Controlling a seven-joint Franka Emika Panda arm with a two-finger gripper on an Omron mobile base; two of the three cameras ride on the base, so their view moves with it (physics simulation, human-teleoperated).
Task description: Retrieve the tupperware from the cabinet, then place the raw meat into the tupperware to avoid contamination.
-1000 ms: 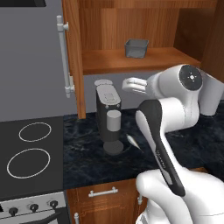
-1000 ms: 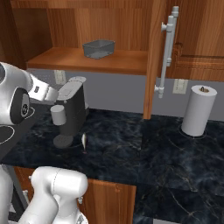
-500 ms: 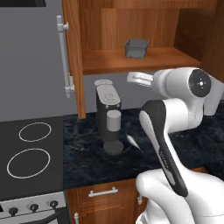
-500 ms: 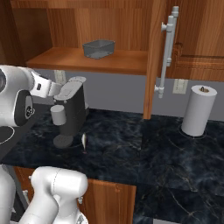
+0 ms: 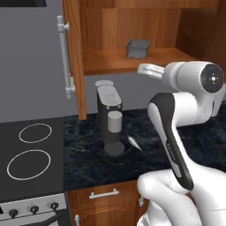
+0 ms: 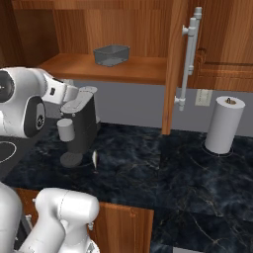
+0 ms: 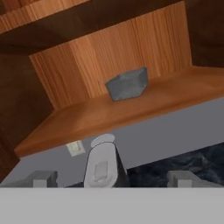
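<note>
Pincer [image 7: 111,178] spread wide, empty, tips cropped, tupperware [image 7: 127,84] on cabinet [image 7: 131,109] shelf, semi-clear, contents unclear

The claw [image 5: 149,70] has risen from beside the coffee machine's [image 5: 110,117] top to just under the cabinet [image 5: 132,62] shelf's front edge; the arm's white elbow has swung rightward and higher.

Arm raised, elbow bent; claw [image 5: 148,70] spread wide, holding nothing, pointing roughly level.
</note>
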